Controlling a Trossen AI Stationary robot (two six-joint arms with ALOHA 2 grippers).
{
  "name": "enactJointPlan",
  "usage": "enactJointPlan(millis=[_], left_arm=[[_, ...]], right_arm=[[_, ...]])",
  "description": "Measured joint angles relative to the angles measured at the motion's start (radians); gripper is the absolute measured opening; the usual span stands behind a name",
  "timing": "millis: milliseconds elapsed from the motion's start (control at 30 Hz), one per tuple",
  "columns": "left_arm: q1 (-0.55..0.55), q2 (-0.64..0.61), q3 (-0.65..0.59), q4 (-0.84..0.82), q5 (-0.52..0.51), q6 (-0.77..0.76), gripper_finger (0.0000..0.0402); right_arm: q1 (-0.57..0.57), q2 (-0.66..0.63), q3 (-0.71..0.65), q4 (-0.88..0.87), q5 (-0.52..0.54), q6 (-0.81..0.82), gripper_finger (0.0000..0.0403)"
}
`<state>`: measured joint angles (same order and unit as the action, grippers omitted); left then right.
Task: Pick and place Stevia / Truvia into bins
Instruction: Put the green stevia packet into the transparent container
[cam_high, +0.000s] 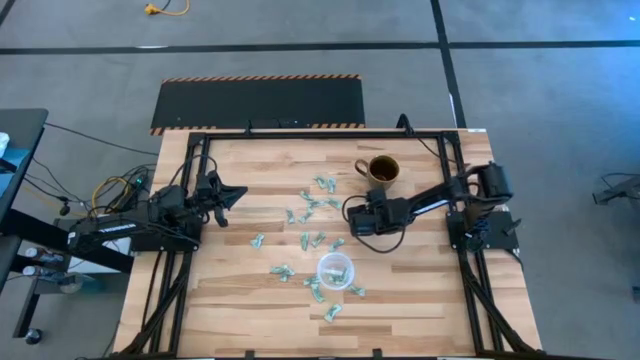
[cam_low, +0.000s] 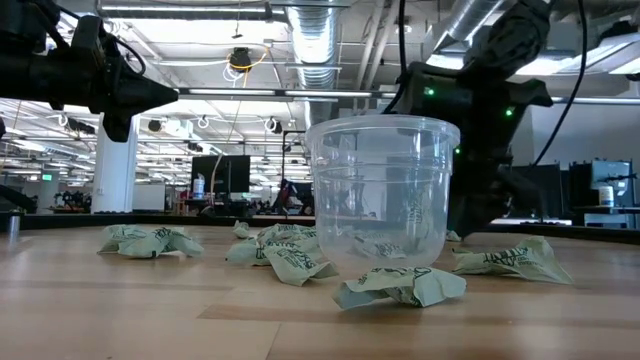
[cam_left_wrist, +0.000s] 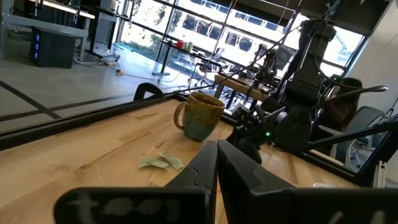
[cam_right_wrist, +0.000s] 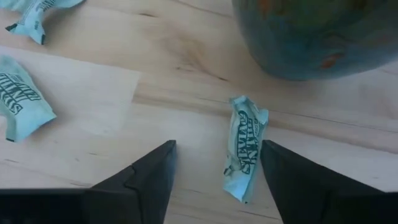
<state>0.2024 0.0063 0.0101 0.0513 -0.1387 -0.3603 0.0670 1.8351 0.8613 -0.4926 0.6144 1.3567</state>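
Two dozen or so sachets (cam_high: 318, 240) are scattered across the middle of the desk (cam_high: 230, 300), around the clear cup (cam_high: 335, 270) toward the front edge. One sachet (cam_right_wrist: 244, 146) is framed between the spread fingers of the right end effector (cam_high: 357, 222) — its long axis running along them, toward the mug (cam_high: 382, 171). The left end effector (cam_high: 232, 194), pressed together, is parked by the left edge.

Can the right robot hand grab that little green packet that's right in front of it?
Probably yes. The right gripper is open, and the packet lies flat on the bare table between its fingers. The mug sits just beyond, apart from the packet, so nothing seems to block it.
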Motion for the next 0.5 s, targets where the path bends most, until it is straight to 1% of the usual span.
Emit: enactJointPlan(millis=[167, 433, 500], left_arm=[[0.000, 0.000, 0.000, 0.000, 0.000, 0.000, 0.0000], [0.000, 0.000, 0.000, 0.000, 0.000, 0.000, 0.0000], [0.000, 0.000, 0.000, 0.000, 0.001, 0.000, 0.0000]], right_arm=[[0.010, -0.004, 0.012, -0.002, 0.011, -0.001, 0.0167], [0.027, -0.005, 0.010, 0.001, 0.000, -0.005, 0.0042], [0.039, -0.008, 0.010, -0.001, 0.000, -0.028, 0.0015]])
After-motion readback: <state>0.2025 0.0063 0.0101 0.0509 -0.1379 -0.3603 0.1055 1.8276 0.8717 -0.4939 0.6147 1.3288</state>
